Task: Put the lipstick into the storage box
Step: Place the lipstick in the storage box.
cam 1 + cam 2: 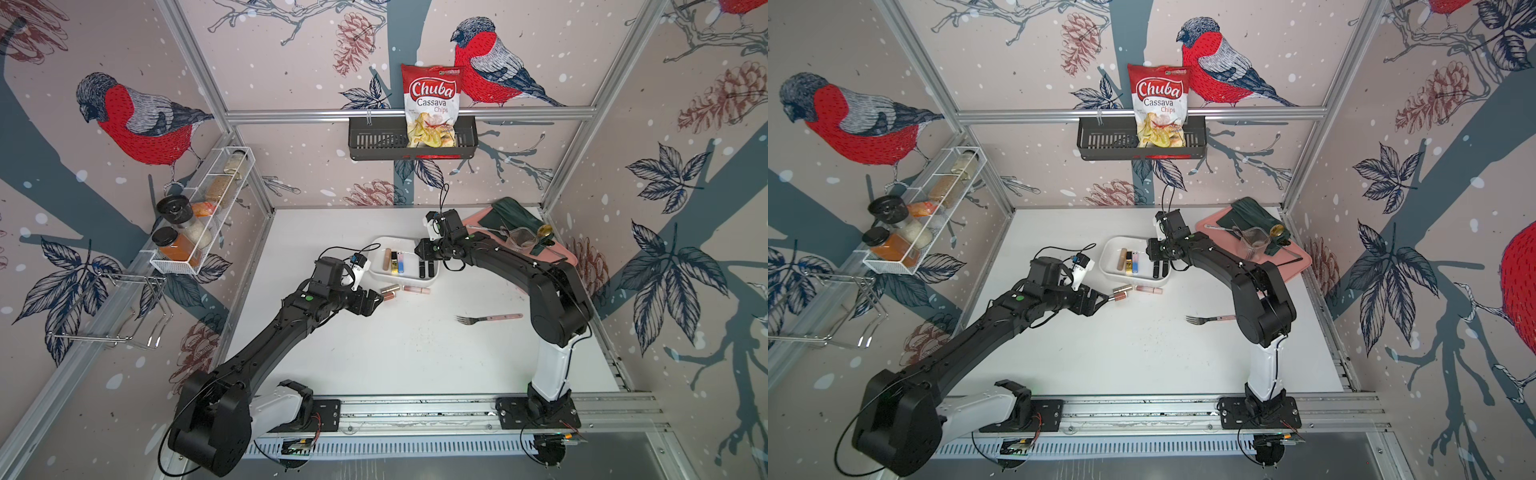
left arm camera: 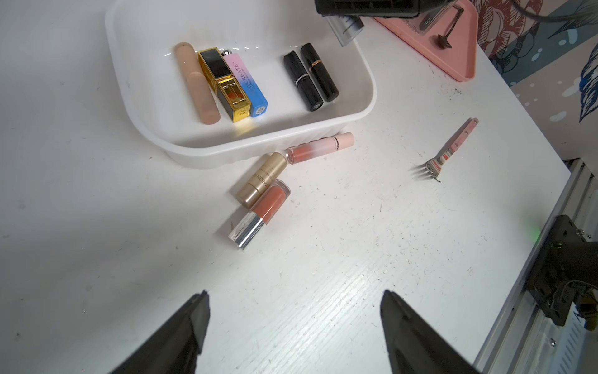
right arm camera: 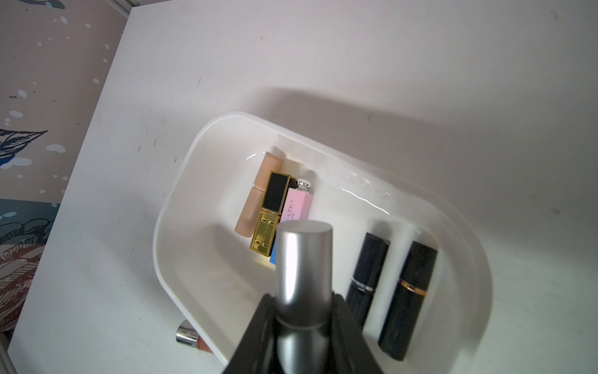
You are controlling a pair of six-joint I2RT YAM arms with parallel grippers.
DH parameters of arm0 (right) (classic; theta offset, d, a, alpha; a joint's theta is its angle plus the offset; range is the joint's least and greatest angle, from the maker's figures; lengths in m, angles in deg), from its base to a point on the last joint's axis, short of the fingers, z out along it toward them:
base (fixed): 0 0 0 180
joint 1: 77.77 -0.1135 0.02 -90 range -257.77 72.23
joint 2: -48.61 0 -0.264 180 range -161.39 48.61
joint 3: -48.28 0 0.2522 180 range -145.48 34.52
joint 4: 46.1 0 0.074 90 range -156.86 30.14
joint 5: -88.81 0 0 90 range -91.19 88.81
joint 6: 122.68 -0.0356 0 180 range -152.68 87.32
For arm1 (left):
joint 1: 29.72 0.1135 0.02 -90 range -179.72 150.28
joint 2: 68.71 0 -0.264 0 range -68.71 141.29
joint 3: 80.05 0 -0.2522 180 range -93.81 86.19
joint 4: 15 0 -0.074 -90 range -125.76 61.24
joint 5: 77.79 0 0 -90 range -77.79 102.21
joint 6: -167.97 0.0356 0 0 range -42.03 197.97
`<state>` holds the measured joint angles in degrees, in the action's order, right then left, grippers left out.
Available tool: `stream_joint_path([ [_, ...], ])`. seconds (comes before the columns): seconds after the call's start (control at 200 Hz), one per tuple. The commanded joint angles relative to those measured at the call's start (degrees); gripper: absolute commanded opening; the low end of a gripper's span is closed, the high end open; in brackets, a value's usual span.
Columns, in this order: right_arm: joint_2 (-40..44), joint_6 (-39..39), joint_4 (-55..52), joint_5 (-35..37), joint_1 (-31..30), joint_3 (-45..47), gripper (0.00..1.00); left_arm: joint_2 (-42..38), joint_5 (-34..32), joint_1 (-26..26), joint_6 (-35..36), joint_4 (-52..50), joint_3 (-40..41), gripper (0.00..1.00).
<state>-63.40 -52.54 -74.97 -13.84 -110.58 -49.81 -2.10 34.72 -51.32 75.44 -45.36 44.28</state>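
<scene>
While the right hand (image 3: 303, 297) pinches it, lipstick (image 3: 304, 255) overhangs the storage box (image 3: 194, 275).

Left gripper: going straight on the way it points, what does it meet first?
Most likely the coral tube with the silver cap, lying on the table ahead of the open left gripper. The gold tube and the storage box wall lie beyond. Height is unclear, so it could pass over.
</scene>
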Motion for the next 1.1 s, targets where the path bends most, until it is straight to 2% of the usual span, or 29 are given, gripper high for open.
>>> stream_joint_path([
  [0.0, -2.51, -1.59, 1.51, -1.66, 0.12, -1.34, 0.23, -0.02, -0.46, -0.67, 1.21, 1.9, 0.28, 0.86],
  [0.285, -7.55, -1.81, 1.83, -0.55, 0.39, -1.79, 0.23, 0.98, -1.67, -3.16, 1.82, 1.72, 0.58, 0.87],
  [0.58, -9.62, -1.19, 1.32, 0.23, 0.47, -2.15, 0.34, 1.68, -1.76, -3.96, 1.91, 1.74, 0.6, 0.87],
  [0.87, -9.34, -0.52, 0.7, 1.06, 0.39, -2.11, 0.5, 2.58, -2.37, -4.39, 2.16, 1.63, 0.64, 0.87],
  [1.095, -4.12, 0.03, 1.13, 1.41, -0.63, -0.68, 0.53, 3.02, -3.03, -4.8, 2.41, 1.6, 0.94, 0.87],
])
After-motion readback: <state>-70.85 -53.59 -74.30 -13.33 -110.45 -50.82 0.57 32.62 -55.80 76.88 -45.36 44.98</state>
